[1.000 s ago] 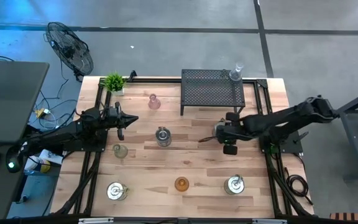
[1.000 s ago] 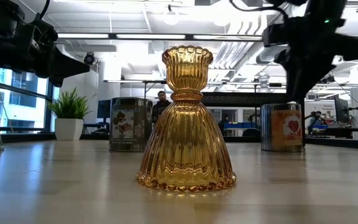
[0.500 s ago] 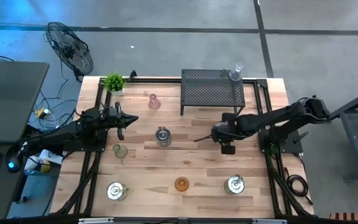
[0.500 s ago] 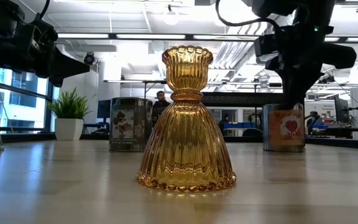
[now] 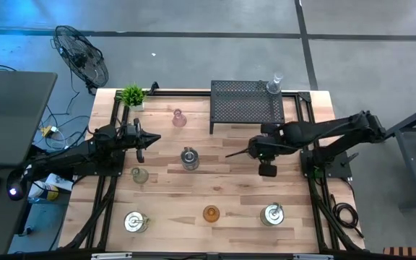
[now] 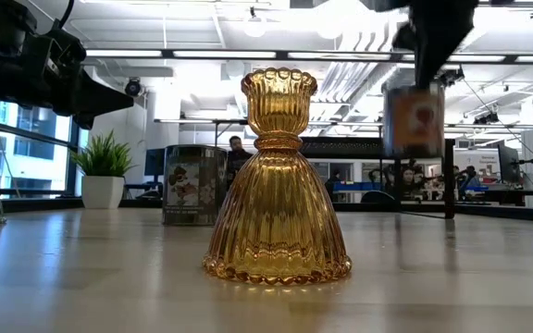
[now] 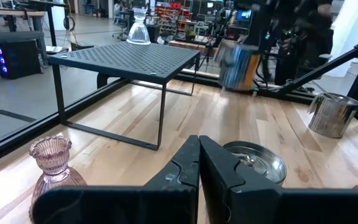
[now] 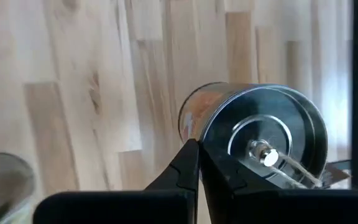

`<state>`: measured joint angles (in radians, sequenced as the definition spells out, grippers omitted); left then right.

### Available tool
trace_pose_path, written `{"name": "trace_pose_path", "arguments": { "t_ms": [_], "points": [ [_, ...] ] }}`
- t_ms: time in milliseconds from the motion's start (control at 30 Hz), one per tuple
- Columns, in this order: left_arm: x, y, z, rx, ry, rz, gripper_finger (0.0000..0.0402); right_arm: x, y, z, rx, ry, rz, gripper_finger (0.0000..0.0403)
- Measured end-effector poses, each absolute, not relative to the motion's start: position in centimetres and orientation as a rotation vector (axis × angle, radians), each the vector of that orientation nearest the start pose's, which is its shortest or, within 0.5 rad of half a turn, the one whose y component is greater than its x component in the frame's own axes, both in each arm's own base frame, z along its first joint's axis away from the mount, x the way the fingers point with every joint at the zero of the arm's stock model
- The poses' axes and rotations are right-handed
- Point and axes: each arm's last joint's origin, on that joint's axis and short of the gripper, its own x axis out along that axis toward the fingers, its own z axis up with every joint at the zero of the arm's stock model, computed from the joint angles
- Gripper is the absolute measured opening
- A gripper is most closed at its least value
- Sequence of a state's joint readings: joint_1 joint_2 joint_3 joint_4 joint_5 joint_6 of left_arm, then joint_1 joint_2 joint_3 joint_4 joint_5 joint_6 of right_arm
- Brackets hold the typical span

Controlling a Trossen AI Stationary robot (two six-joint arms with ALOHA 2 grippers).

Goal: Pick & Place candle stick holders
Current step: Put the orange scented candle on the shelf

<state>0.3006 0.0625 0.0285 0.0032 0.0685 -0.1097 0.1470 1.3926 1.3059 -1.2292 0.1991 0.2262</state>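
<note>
My right gripper (image 5: 254, 149) is shut on a silver metal holder (image 6: 413, 120), held above the table's middle right; the holder also shows in the right wrist view (image 8: 260, 134). My left gripper (image 5: 152, 139) is shut and empty at the table's left, pointing at another silver holder (image 5: 188, 157). Standing on their bases on the table are a pink glass holder (image 5: 179, 118), a pale green one (image 5: 140, 174), an amber one (image 5: 211, 213) and two more silver ones (image 5: 136, 221) (image 5: 272, 214). A clear glass holder (image 5: 274, 85) stands on the black mesh rack (image 5: 247, 105). My right gripper pinches the silver holder's wall at its open rim (image 8: 199, 134), one finger seemingly inside and one outside. The holder is lifted clear of the table and hangs upright below the gripper (image 6: 413, 120).
A small green potted plant (image 5: 132, 94) stands at the far left corner. The rack takes up the far middle of the table. Bare wood lies between the rack and the near row of holders. A fan (image 5: 81, 54) stands on the floor beyond the table.
My right gripper has risen with the silver holder, which stood on the table a second ago and now hangs clear of it. The gripper has also drifted a little toward the table's far edge.
</note>
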Motion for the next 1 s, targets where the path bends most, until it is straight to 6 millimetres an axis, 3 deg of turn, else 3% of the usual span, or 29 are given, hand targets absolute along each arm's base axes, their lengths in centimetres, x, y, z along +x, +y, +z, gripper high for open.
{"name": "trace_pose_path", "arguments": {
  "t_ms": [200, 333, 467, 733, 867, 1000],
  "points": [
    [9.6, 2.8, 16.9, -0.115, 0.018, 0.233, 0.0001, 23.3, 2.6, 36.2, -0.044, 1.251, -0.215, 0.0001],
    [9.6, 2.8, 16.9, -0.115, 0.018, 0.233, 0.0001, 21.9, 0.9, 39.1, -0.113, 1.264, -0.31, 0.0001],
    [9.6, 2.8, 16.9, -0.115, 0.017, 0.233, 0.0001, 20.6, -1.7, 40.7, -0.198, 1.222, -0.321, 0.0],
    [9.6, 2.8, 16.9, -0.115, 0.018, 0.232, 0.0001, 17.7, -7.9, 39.0, -0.176, 1.274, -0.348, 0.0],
    [9.6, 2.8, 16.9, -0.115, 0.017, 0.233, 0.0001, 17.7, -10.3, 37.0, -0.176, 1.315, -0.313, 0.0001],
    [9.6, 2.8, 16.9, -0.115, 0.016, 0.233, 0.0001, 17.4, -11.9, 36.3, -0.188, 1.285, -0.304, 0.0001]
  ]
}}
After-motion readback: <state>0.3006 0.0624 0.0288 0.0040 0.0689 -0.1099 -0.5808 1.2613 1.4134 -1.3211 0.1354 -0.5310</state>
